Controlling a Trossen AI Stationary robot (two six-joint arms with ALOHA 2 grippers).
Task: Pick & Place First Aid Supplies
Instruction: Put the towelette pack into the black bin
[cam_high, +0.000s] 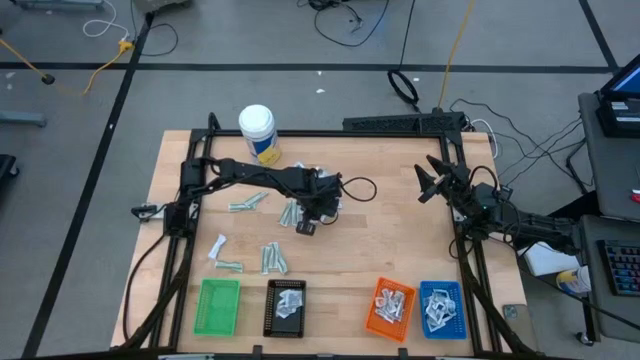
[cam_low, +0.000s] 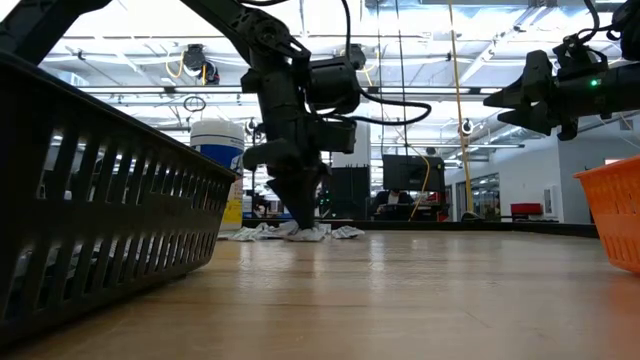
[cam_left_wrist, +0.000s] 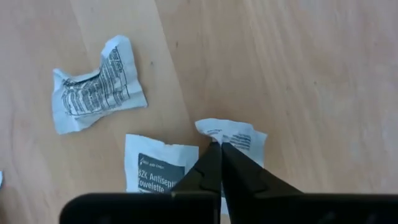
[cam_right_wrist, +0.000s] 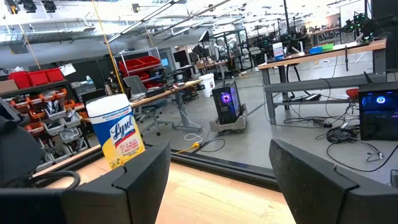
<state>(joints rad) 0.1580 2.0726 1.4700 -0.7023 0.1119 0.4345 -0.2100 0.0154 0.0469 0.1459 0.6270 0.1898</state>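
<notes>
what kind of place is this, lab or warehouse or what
Most likely a robotics lab or workshop: workbenches with cables, a desktop computer on the floor, red storage bins on shelves, and open ceiling lights over a big room.

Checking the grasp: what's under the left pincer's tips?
The left pincer, shut, pinches a white sachet lying on the table. Its fingers cover the sachet's near part.
</notes>
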